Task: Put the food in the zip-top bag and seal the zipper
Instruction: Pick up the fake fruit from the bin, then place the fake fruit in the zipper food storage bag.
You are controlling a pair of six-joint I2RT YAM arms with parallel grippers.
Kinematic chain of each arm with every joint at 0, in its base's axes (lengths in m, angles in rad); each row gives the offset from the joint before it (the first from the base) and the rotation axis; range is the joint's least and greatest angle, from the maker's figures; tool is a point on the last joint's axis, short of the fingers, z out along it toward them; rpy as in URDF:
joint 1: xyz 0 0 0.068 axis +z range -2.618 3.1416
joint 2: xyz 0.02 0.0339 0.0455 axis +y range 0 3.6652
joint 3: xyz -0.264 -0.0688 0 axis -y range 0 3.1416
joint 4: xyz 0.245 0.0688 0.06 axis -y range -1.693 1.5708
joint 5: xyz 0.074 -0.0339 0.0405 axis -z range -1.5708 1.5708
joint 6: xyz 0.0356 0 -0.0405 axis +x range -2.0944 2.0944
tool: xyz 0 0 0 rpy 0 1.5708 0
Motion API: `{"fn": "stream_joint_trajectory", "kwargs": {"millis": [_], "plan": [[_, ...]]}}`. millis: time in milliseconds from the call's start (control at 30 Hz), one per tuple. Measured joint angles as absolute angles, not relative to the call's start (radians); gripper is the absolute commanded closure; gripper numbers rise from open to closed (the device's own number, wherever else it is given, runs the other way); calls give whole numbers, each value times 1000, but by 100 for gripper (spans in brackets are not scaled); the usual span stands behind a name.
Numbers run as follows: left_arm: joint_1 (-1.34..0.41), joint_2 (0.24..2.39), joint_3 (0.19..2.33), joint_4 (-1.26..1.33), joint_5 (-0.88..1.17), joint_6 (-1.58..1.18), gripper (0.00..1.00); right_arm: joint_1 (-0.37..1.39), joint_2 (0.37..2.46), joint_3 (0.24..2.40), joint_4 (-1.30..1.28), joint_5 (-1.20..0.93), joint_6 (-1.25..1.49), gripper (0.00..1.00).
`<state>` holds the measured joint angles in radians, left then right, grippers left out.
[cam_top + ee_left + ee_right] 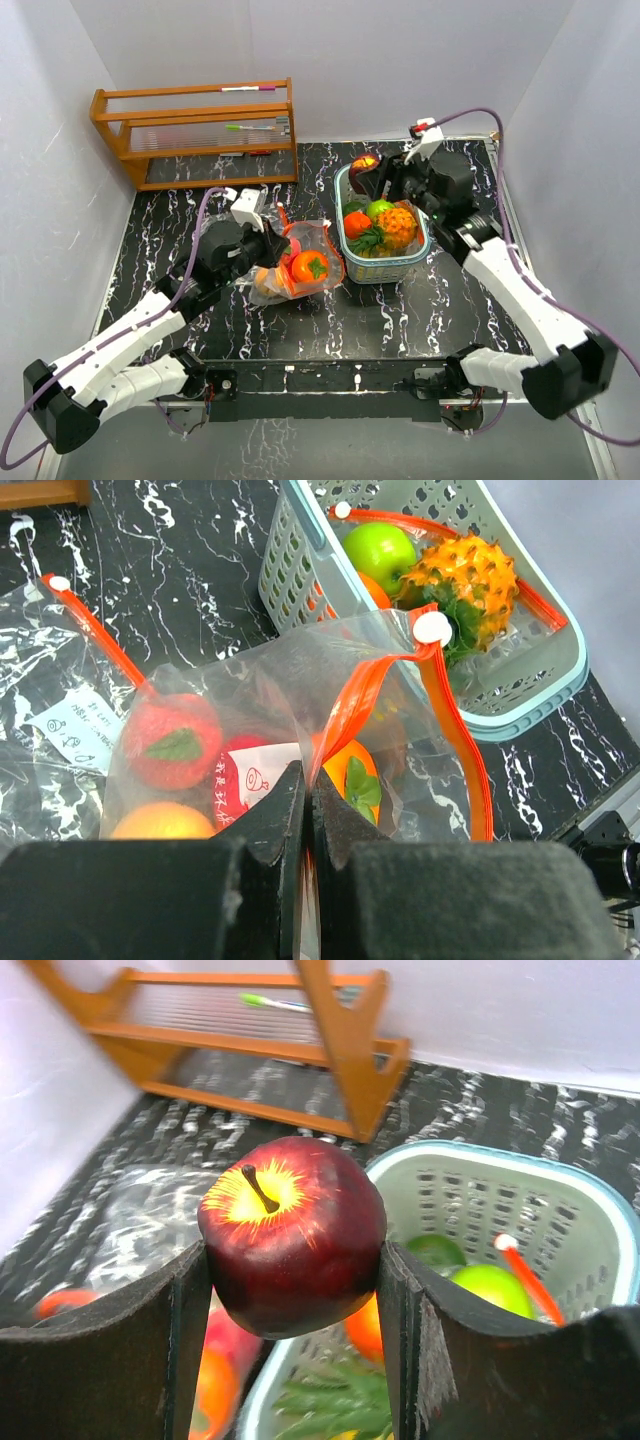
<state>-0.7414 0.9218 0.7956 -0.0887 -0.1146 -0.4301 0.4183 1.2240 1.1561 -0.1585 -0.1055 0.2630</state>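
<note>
Right gripper [295,1270] first: its 2 black fingers [180,1340] squeeze a dark red apple [290,1230] by its sides, above the teal basket [500,1190] at its far corner. Hard, glossy and light by the look, so a grip across the belly suits, though it could slip. That arm is stretched long, wrist turned toward the zip-top bag [260,680]. Left gripper [305,800], held well above the table, pinches the bag's orange zipper lip [350,705], propping the mouth open. The film is limp, with at least 3 fruits [172,742] inside.

Wooden rack [345,1055]: blurred, top cut off by the frame edge.
Bag label [78,730]: print too small to read.
Orange fruit [366,1328]: mostly hidden behind the red apple [292,1232].
</note>
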Motion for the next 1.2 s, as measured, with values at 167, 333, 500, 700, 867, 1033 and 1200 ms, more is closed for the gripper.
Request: {"fn": "stream_joint_trajectory", "kwargs": {"millis": [167,333,500,700,867,1033,1200], "plan": [[-741,958,841,-91,-118,-419,100,437,1018,1068,-153,-290,295,65],[-741,982,852,-90,-116,-417,100,487,892,979,-137,-419,349,66],[-741,986,852,-90,-115,-419,100,576,903,944,-123,-451,383,64],[-741,988,853,-90,-115,-419,100,788,1021,939,-98,-403,383,46],[-741,985,857,-91,-115,-416,100,845,1138,939,-116,-265,393,5],[-741,971,857,-102,-116,-412,100,846,1127,939,-155,-121,396,2],[-741,965,857,-106,-119,-412,100,847,1062,956,-207,-42,401,2]]}}
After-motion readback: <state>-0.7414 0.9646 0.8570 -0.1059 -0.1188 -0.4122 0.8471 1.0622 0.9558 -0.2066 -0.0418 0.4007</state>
